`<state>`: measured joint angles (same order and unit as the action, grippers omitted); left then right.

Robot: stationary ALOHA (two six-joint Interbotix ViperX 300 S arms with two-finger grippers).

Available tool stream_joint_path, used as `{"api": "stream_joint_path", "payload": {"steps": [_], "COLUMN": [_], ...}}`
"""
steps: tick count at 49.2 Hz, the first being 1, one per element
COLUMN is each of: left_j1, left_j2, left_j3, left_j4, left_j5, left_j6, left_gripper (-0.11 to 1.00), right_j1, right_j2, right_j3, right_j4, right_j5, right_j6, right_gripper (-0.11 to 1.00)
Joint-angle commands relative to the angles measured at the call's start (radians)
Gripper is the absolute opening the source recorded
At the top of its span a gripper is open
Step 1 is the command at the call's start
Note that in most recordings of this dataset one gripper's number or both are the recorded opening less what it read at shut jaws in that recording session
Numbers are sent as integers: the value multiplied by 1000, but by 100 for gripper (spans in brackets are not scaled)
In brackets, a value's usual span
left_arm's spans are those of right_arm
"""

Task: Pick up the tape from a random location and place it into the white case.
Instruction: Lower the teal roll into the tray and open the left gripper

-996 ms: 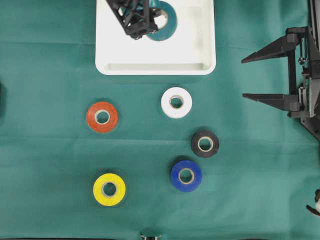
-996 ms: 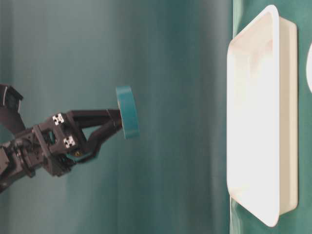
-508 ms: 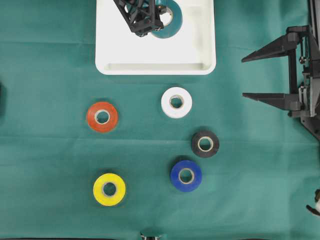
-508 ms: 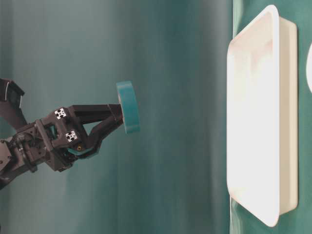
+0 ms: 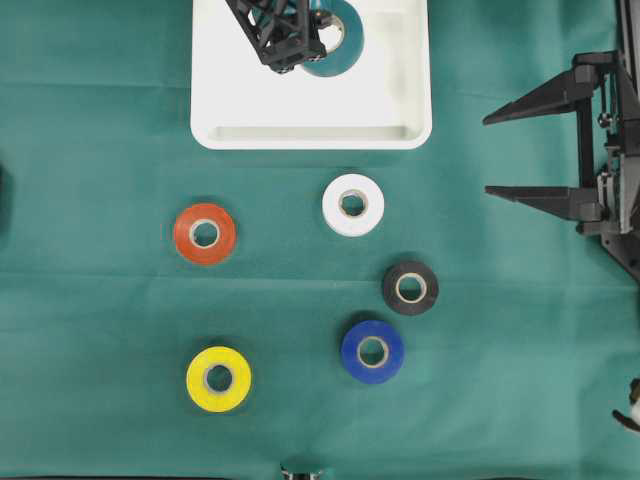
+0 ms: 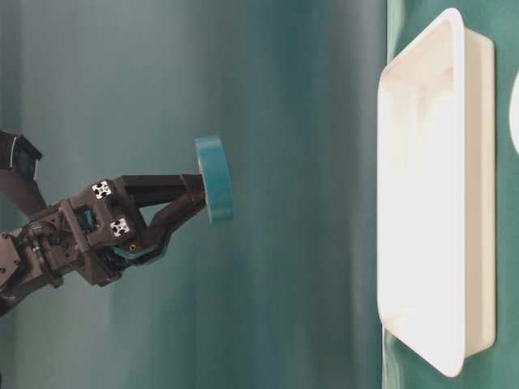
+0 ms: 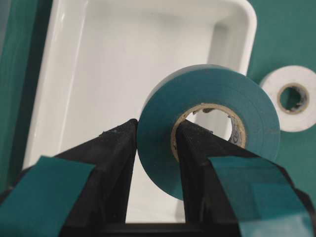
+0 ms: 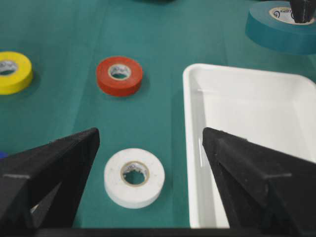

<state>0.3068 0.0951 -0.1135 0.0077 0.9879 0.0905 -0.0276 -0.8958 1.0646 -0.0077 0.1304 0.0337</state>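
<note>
Teal tape (image 7: 207,123) pinched by left gripper (image 7: 155,138) above white case (image 7: 98,74).

Bright, even light with soft shadows; the white case (image 6: 422,194) glares out table-level, and near wrist-view jaws blur

White case (image 7: 47,89) is glossy moulded plastic, smooth with soft reflections on the walls. The teal tape (image 7: 212,98) I'm holding has a smooth, slightly satin vinyl face and a tan cardboard-looking core; my fingers (image 7: 116,163) are matt black plastic with a faintly grainy, printed-looking surface and matt teal pads on them. Table cover (image 5: 100,150) is matt green cloth with faint creases.
</note>
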Motion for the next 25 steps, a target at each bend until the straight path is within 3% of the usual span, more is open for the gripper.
{"api": "stream_joint_path", "payload": {"steps": [1, 25], "left_j1": [9, 49], "left_j2": [-15, 100], "left_j3": [-5, 172], "left_j4": [2, 0], "left_j5": [-11, -230], "left_j6": [-2, 2], "left_gripper": [20, 20], "right_j1": [0, -2], "right_j2": [5, 9], "right_j3": [-29, -26], "right_j4": [-2, -9], "right_j5": [-3, -5], "right_j6": [-2, -3], "right_gripper": [91, 91]}}
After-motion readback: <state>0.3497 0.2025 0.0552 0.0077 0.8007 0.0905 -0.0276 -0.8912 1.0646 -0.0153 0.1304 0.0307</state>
